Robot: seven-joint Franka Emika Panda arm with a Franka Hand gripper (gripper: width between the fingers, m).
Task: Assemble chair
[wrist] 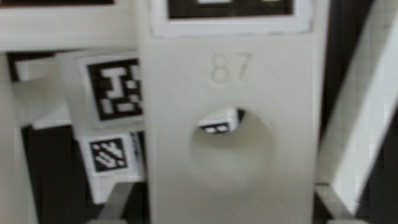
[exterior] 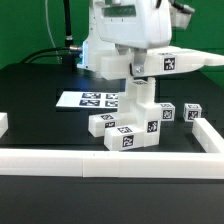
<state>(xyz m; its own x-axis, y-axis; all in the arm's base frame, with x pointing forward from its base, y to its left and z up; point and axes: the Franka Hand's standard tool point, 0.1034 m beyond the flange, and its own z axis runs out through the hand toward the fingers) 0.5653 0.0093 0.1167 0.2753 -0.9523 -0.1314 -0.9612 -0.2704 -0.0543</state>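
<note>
The chair [exterior: 132, 128], in white blocky parts with black-and-white tags, clusters near the edge of the worktop [exterior: 40, 80] closest to the exterior camera, just inside the border rail [exterior: 100, 160]. An upright slab [exterior: 139, 100] rises from the cluster to my gripper [exterior: 137, 76]. A tagged flat slab [exterior: 178, 61] juts out at wrist height. I judge the plastic stiff, light and slick, best pinched across a slab's thin edges. One slab face fills the wrist view and hides the fingers, but the gripper is closed on the slab.
</note>
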